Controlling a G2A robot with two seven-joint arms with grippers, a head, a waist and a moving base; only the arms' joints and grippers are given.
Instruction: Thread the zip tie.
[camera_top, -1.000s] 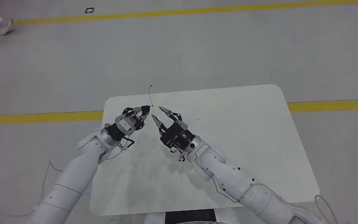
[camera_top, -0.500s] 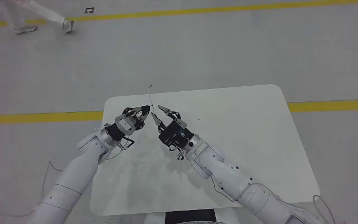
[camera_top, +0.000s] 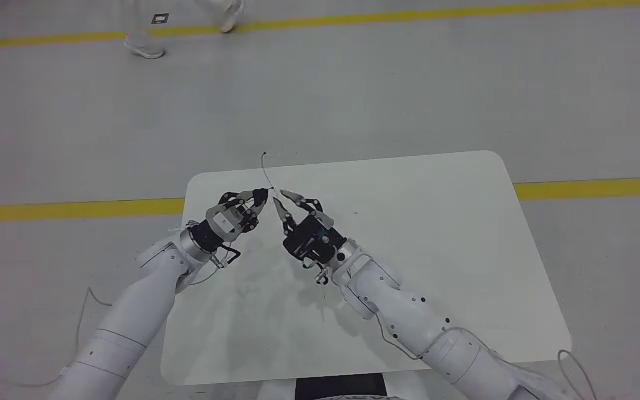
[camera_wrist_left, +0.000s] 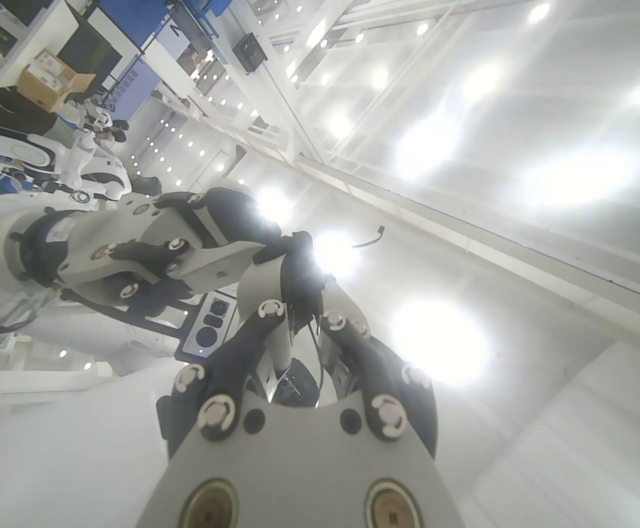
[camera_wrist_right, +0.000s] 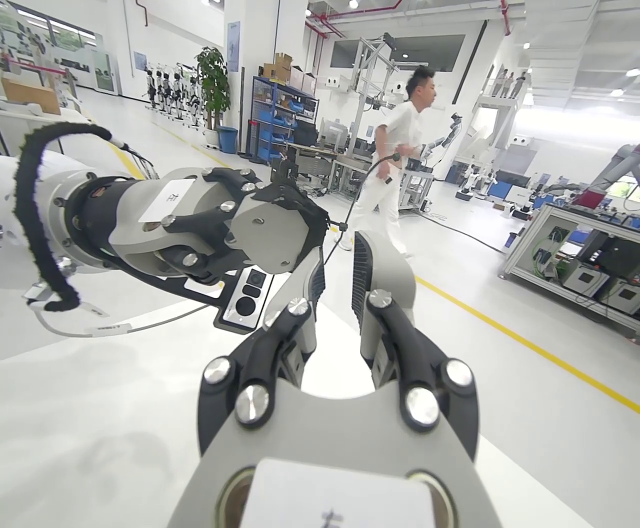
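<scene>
A thin black zip tie (camera_top: 267, 172) stands up from my left gripper (camera_top: 260, 203), which is shut on its lower end above the table's far left part. Its free end curls past the table edge. My right gripper (camera_top: 281, 200) is open right beside it, fingertips a short way from the strand. In the right wrist view my open right gripper (camera_wrist_right: 340, 250) faces the left gripper (camera_wrist_right: 312, 225), and the zip tie (camera_wrist_right: 357, 200) rises just beyond the gap. From the left wrist I see the left gripper (camera_wrist_left: 300, 260) shut and the tie's small head (camera_wrist_left: 380, 230).
The white table (camera_top: 450, 200) has free room to the right and toward the near edge. Its far edge lies just beyond both grippers. A yellow floor line (camera_top: 90, 209) runs behind the table.
My right gripper has edged slightly toward the left gripper and the zip tie. The tie's free end has shifted a little. The left arm has kept still.
</scene>
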